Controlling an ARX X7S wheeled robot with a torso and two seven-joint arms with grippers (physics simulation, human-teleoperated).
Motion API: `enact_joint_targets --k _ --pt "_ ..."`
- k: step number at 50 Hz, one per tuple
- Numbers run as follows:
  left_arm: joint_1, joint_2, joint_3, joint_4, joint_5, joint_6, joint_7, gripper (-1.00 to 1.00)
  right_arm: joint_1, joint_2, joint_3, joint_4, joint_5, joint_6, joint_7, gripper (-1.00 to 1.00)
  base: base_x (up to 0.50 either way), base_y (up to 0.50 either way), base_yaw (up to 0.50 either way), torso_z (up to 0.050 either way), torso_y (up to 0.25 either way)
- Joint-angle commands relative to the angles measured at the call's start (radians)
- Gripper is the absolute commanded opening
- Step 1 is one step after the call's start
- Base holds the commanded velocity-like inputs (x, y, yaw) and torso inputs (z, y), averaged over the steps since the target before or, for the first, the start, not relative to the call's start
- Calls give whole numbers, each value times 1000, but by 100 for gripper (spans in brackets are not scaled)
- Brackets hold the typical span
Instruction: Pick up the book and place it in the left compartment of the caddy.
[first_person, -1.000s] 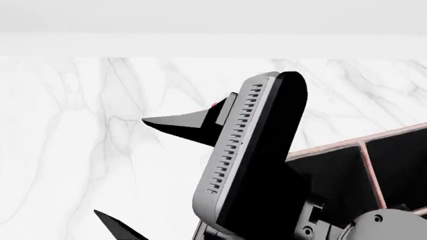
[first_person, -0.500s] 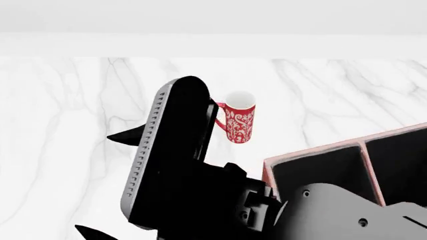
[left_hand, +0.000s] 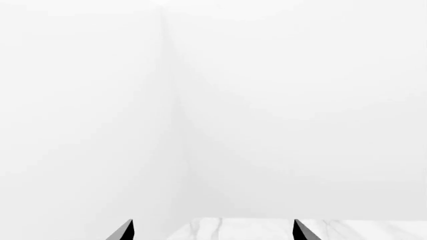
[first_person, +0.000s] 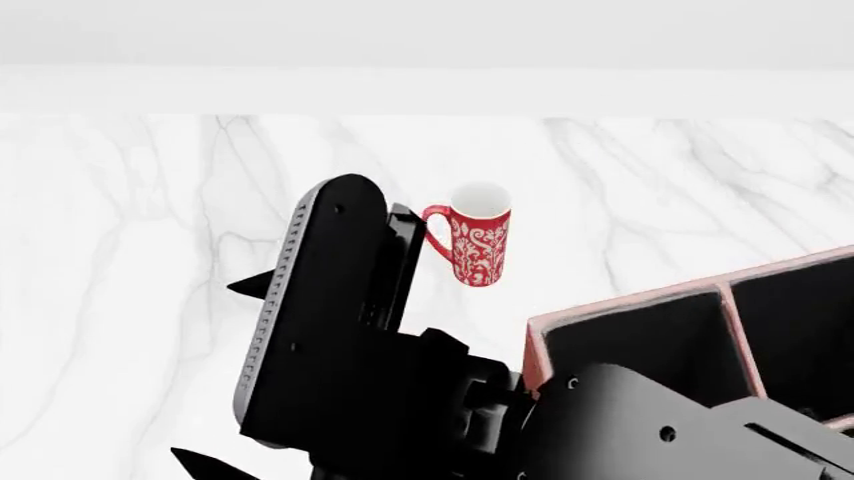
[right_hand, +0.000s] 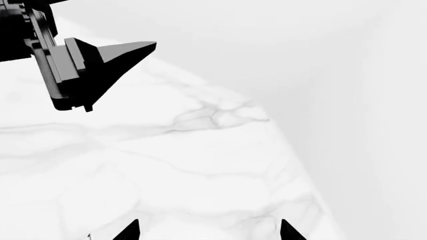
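Left wrist view: the left gripper (left_hand: 212, 231) shows two spread tips at the lower edge with nothing between them, facing blank wall and a strip of marble table (left_hand: 267, 229).

Head view: an arm fills the lower centre; the mug (first_person: 475, 245) stands above it, the caddy (first_person: 641, 305) at lower right. The book is nowhere visible, probably hidden behind the arm. A blind reach could knock the mug.

Right wrist view: the right gripper (right_hand: 208, 231) is likewise spread and empty.

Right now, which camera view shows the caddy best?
The head view: the caddy shows its reddish-brown walls and black compartments at lower right, partly hidden by a robot arm. Neither wrist view shows it.
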Motion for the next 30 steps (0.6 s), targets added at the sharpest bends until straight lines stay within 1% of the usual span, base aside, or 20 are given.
enact_joint_targets --k 1,12,17,22,30 --pt "3 14 -23 0 -5 17 38 100 -9 -18 2 10 -31 -11 -19 100 0 0 0 0 0" --pt "-1 14 -20 0 -3 11 40 100 -39 -9 -14 5 -45 -23 -12 100 0 0 0 0 0" --pt "3 14 -23 0 -6 15 38 100 -58 13 -19 -44 -34 -17 3 100 0 0 0 0 0" --pt "1 14 -20 0 -3 12 38 100 -80 41 25 -111 65 -2 55 100 0 0 0 0 0" --pt "-3 14 -11 0 6 6 40 100 -121 74 22 -228 115 8 100 100 0 0 0 0 0"
